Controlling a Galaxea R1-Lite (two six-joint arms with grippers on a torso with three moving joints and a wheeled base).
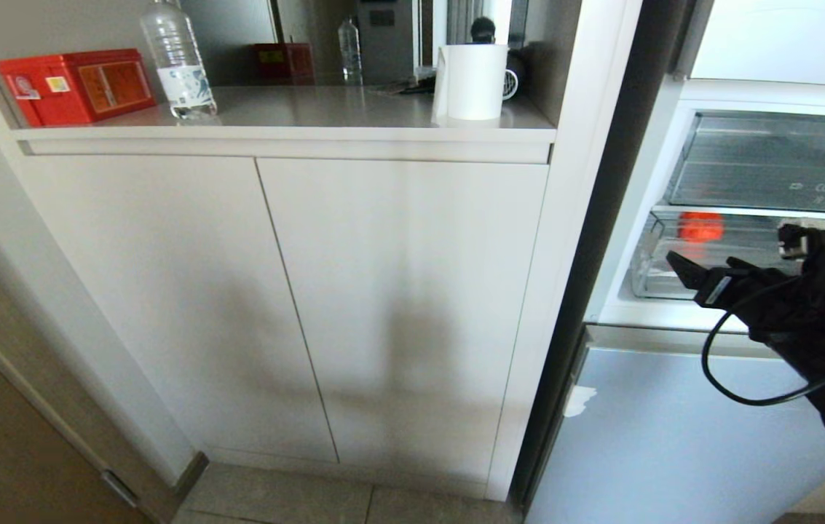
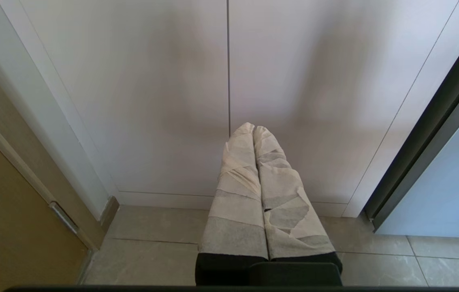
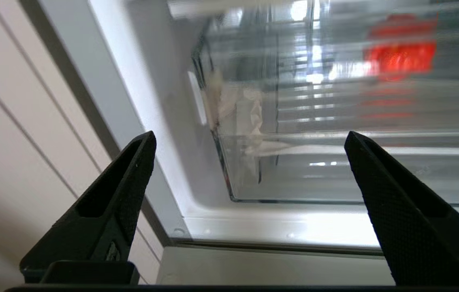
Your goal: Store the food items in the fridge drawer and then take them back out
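Fridge (image 1: 674,313) open at head view's right, clear drawer (image 1: 718,247) pushed in behind its sill. 1 red fruit (image 1: 700,227) seen through drawer's front wall, toward left end. Right gripper (image 3: 249,162) spread wide, empty, just outside front lip; fruit beyond and up-right of fingers (image 3: 132,174). Left gripper (image 2: 253,132) pressed closed, parked by cabinet doors, farther off.

White cabinet doors (image 1: 274,306), tiled floor (image 2: 164,251)
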